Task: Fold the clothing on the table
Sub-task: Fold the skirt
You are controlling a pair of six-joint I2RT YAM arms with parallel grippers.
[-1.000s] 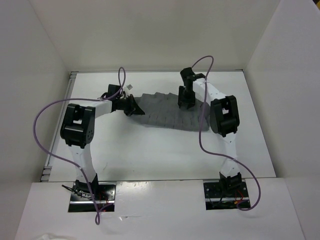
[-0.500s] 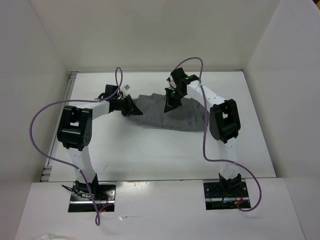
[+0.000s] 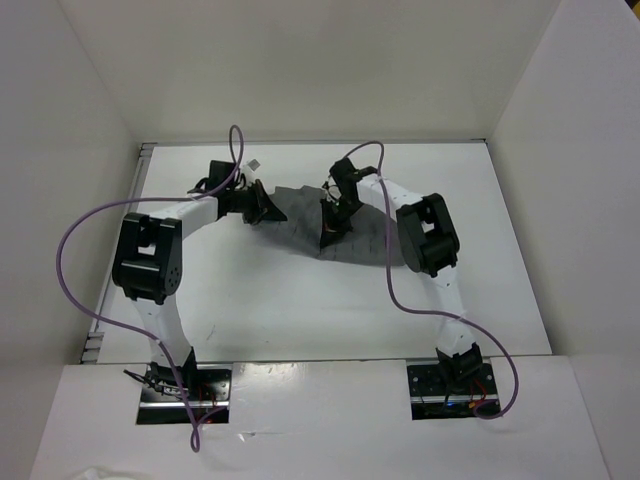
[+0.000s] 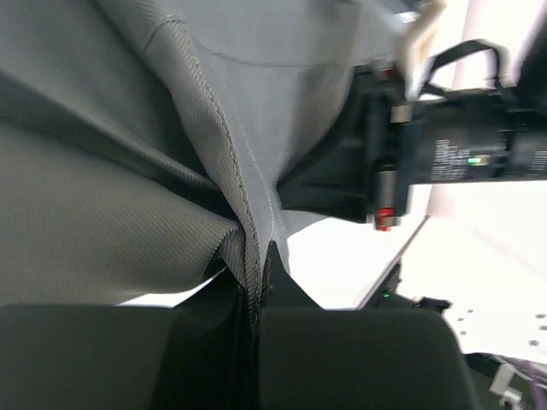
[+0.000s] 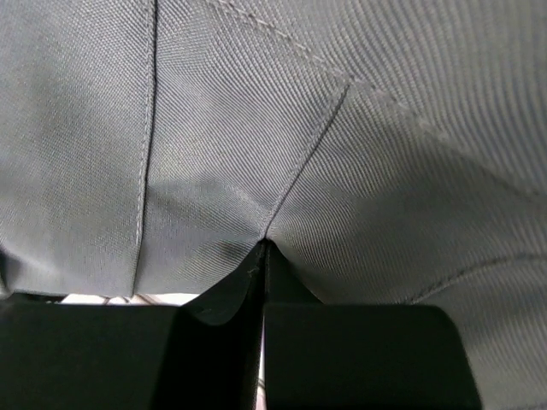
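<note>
The grey pleated clothing (image 3: 362, 240) lies bunched at the far middle of the white table (image 3: 250, 300). My left gripper (image 3: 262, 208) is at its left end, shut on a stitched hem of the clothing (image 4: 171, 128), which rises as a ridge from between the fingertips (image 4: 275, 272). My right gripper (image 3: 330, 228) sits over the middle of the garment, shut on a pinched fold of the clothing (image 5: 359, 171). Fabric fills the right wrist view. The right arm's black gripper body (image 4: 410, 145) shows close by in the left wrist view.
White walls enclose the table on three sides. A small white tag (image 3: 256, 163) sits on the left gripper. Purple cables (image 3: 75, 240) loop off both arms. The arm bases (image 3: 185, 390) stand at the near edge.
My right gripper went from open to shut on the fabric and moved left and nearer. The left gripper shifted slightly farther back.
</note>
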